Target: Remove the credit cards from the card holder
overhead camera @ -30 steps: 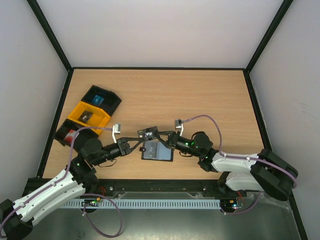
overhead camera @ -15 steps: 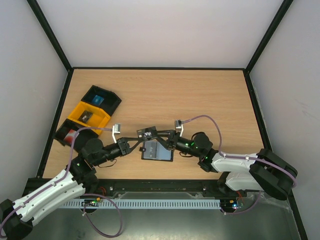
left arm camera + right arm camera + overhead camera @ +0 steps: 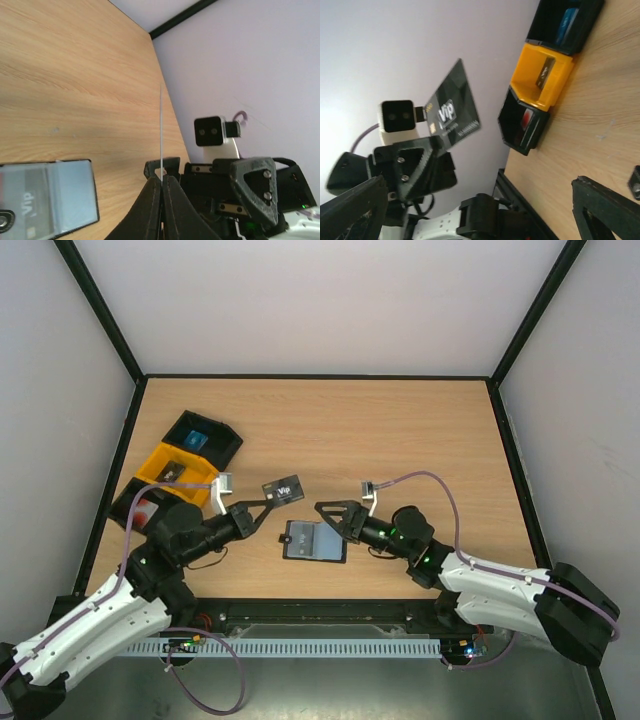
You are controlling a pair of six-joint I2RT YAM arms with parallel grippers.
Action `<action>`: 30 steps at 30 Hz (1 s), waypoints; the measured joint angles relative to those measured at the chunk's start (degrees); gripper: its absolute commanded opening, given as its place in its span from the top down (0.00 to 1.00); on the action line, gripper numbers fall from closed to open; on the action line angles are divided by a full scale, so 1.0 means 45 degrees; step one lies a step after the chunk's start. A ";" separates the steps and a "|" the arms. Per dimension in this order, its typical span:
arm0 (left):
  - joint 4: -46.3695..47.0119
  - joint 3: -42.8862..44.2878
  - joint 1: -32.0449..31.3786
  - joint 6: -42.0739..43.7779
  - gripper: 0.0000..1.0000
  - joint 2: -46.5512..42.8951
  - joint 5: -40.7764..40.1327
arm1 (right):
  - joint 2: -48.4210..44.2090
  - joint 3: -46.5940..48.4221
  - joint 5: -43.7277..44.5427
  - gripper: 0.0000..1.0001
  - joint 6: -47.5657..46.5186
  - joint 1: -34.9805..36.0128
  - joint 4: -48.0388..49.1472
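The card holder lies open on the table, grey-blue inside, with one card still tucked in its left face. My left gripper is shut on a dark grey "VIP" credit card and holds it in the air, up and left of the holder. That card shows edge-on in the left wrist view and face-on in the right wrist view. My right gripper stands open just right of the holder, nothing between its fingers.
Three open trays sit in a row at the left edge: a black one with a blue card, a yellow one with a dark card, and a black one with a red card. Black frame rails border the table.
Both grippers held the VIP card above the holder. The right gripper has opened, let go and drawn back to the right. The left gripper has carried the card up and to the left.
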 measured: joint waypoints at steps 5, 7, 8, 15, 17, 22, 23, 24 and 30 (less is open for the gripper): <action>-0.1258 0.0942 0.0311 0.0559 0.97 0.0588 -0.0996 | -0.0597 -0.0024 0.0534 0.02 -0.0729 0.0000 -0.1399; -0.1681 0.1127 0.0525 0.0738 0.97 0.0845 -0.1287 | -0.0748 -0.0034 0.0680 0.02 -0.0976 0.0000 -0.1846; -0.1923 0.1219 0.0729 0.0826 0.97 0.1025 -0.1399 | -0.0797 -0.0039 0.0733 0.02 -0.1093 0.0000 -0.2035; -0.2846 0.1579 0.3123 0.1379 0.97 0.1919 -0.1219 | -0.0894 -0.0044 0.0835 0.02 -0.1787 0.0000 -0.2851; -0.3094 0.1880 0.4138 0.1613 0.97 0.2317 -0.0865 | -0.0981 -0.0044 0.0835 0.02 -0.1948 0.0000 -0.3007; -0.3687 0.2531 0.6504 0.2283 0.97 0.2977 -0.0155 | -0.1161 -0.0019 0.0816 0.02 -0.2370 0.0000 -0.3410; -0.3823 0.2637 0.7062 0.2448 0.97 0.3060 -0.0034 | -0.1156 0.0005 0.0777 0.02 -0.2443 0.0000 -0.3526; -0.3905 0.2705 0.7441 0.2560 0.97 0.3113 0.0049 | -0.1156 0.0024 0.0748 0.02 -0.2497 0.0000 -0.3599; -0.4391 0.3113 1.0049 0.3395 0.97 0.4177 0.0763 | -0.1161 0.0049 0.0573 0.02 -0.2735 0.0000 -0.3861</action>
